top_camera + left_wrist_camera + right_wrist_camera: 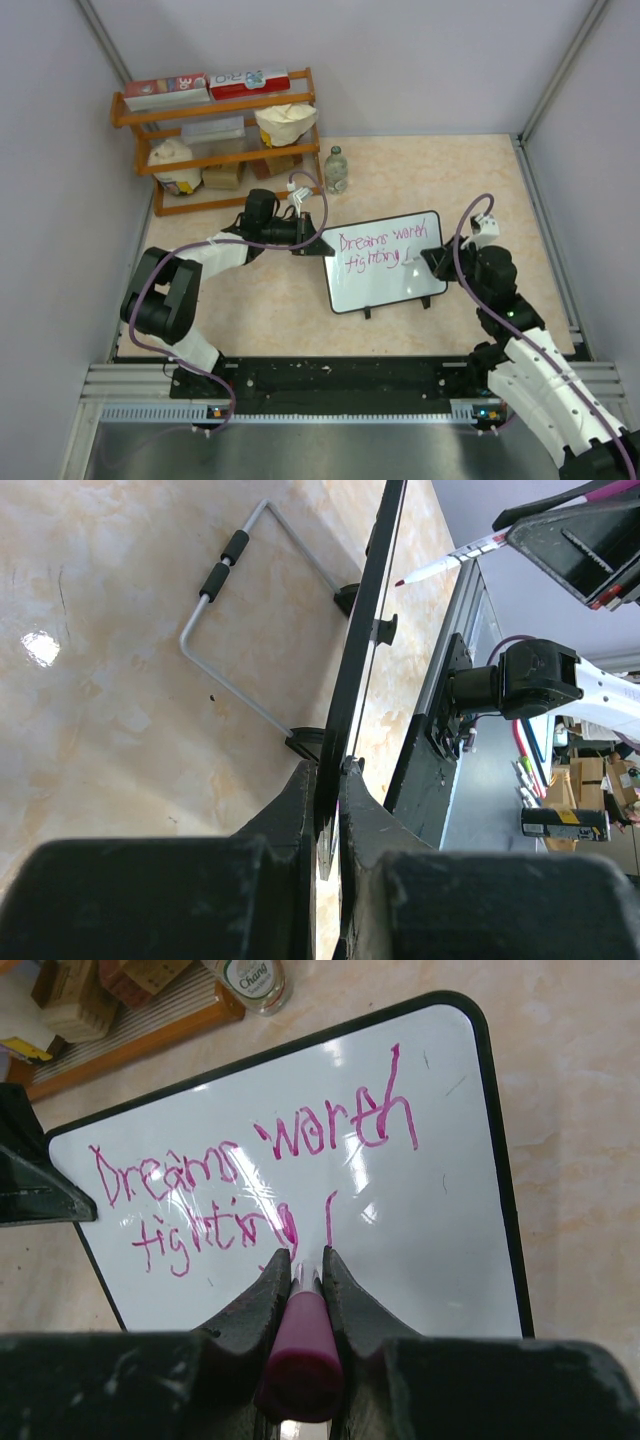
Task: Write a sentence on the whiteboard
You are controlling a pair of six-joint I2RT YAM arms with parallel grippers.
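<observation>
The whiteboard (385, 290) stands tilted on its feet mid-table, black-framed and glossy. The sentence (383, 250) on it runs in pink marker: "Dreams worth" above "fighting" (215, 1230), with one fresh vertical stroke (330, 1215) after it. My left gripper (308, 243) is shut on the whiteboard's left edge (350, 710), seen edge-on in the left wrist view. My right gripper (304, 1258) is shut on a pink marker (298, 1345), its tip close to the board just below the new stroke. The left wrist view shows the marker tip (440, 568) a little off the board.
A wooden rack (215, 140) with boxes and bags stands at the back left. Beside it is a small bottle (336, 170). The board's wire stand (235, 630) lies behind it on the marble-patterned table (270, 300). Grey walls close in both sides.
</observation>
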